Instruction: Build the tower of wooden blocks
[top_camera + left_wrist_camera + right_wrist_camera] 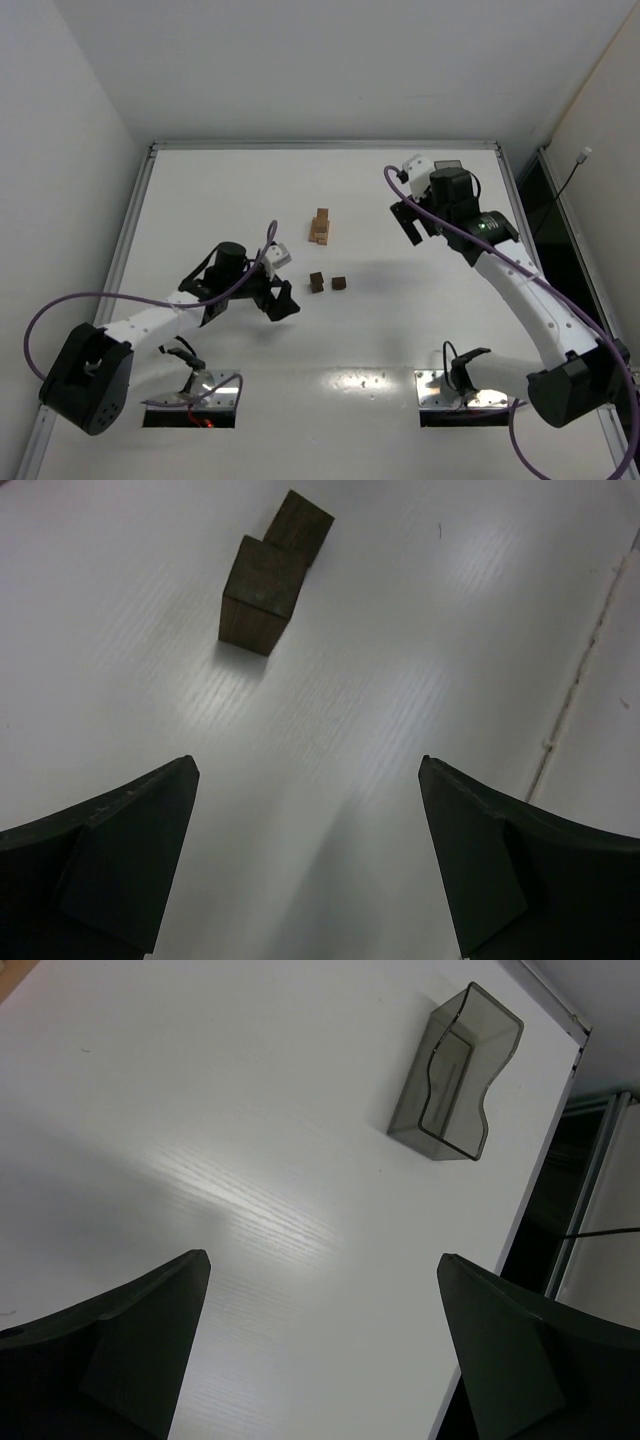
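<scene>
The wood block tower is a small stack of light tan blocks at the table's middle. Two dark brown cubes lie apart from it on the table, nearer the arms. My left gripper is open just left of these cubes and a little nearer. In the left wrist view the nearer cube and the farther cube sit ahead of the open left gripper, which holds nothing. My right gripper hovers open to the right of the tower. Only bare table shows inside the right gripper.
A dark translucent plastic tray lies on the table near its edge in the right wrist view. Purple cables loop along both arms. A raised rim borders the white table on the left, far and right sides.
</scene>
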`<state>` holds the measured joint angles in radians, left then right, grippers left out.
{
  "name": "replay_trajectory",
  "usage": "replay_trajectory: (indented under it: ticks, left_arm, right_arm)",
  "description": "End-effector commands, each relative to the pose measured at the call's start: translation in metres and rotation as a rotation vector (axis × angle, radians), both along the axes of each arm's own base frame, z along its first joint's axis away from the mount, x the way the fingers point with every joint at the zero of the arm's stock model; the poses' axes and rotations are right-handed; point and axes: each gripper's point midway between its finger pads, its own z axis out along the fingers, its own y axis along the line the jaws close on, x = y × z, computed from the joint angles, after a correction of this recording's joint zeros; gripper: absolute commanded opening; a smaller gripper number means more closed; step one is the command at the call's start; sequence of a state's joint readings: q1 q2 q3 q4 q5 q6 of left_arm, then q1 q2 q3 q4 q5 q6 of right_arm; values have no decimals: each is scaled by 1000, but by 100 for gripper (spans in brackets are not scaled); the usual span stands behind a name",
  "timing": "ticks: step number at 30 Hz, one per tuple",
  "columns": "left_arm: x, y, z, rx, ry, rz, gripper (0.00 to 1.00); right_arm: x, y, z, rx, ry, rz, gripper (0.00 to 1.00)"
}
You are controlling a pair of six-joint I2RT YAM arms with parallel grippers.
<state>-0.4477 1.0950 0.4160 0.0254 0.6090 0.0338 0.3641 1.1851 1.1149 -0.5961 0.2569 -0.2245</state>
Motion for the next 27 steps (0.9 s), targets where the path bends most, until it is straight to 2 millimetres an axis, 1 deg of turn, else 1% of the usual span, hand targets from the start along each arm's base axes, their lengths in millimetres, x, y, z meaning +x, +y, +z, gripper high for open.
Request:
replay_trajectory:
  ticks: [1,2,4,5,8,9,11,14,15,17,18,19,21,22,23,24,25,27]
  left_arm:
    - [30,-27,28,-99,-124,11,90]
    - [34,-27,24,-97,-113,29,89]
    - [33,-31,13,-97,-59,38,88]
    - [32,-35,3,-89,-31,33,88]
    - [37,-36,-7,-81,-22,60,88]
    - [35,-36,-15,-69,-2,60,88]
    - [40,-36,-17,-68,-13,71,88]
    - [41,-35,-29,-44,0,75,88]
    - [44,-36,-30,-41,5,75,88]
    - [51,-38,-27,-42,-19,78,88]
    - [54,-40,-27,-43,-20,78,88]
    - [57,-41,-29,-39,-15,78,87]
    - [58,-42,-34,-31,-2,79,86]
    - [62,-44,-33,-33,-5,79,84]
    - [66,-46,-31,-39,-15,78,84]
    - [62,-48,-38,-28,3,70,84]
    - [66,-50,-37,-30,1,69,83]
    - [69,-52,-38,-31,-2,69,82]
  right_arm:
    - [10,5,13,42,-24,3,95]
    - [10,5,13,42,-24,3,95]
    - [9,6,15,47,-21,11,95]
    - [9,6,15,47,-21,11,95]
    - [8,6,18,47,-21,11,95]
    - [7,6,20,46,-18,11,95]
    - [8,6,17,43,-9,10,95]
    - [8,8,16,49,-7,19,95]
    - [10,9,17,49,-7,19,95]
    - [10,9,17,56,-6,13,95]
    - [11,9,14,53,3,13,95]
    - [12,11,18,62,-5,21,95]
    - [13,12,17,58,5,21,95]
    - [14,12,13,55,15,20,95]
    - [16,13,18,58,5,21,95]
    - [16,13,18,58,5,21,95]
    - [17,13,15,55,13,20,95]
    - [18,13,19,58,5,21,95]
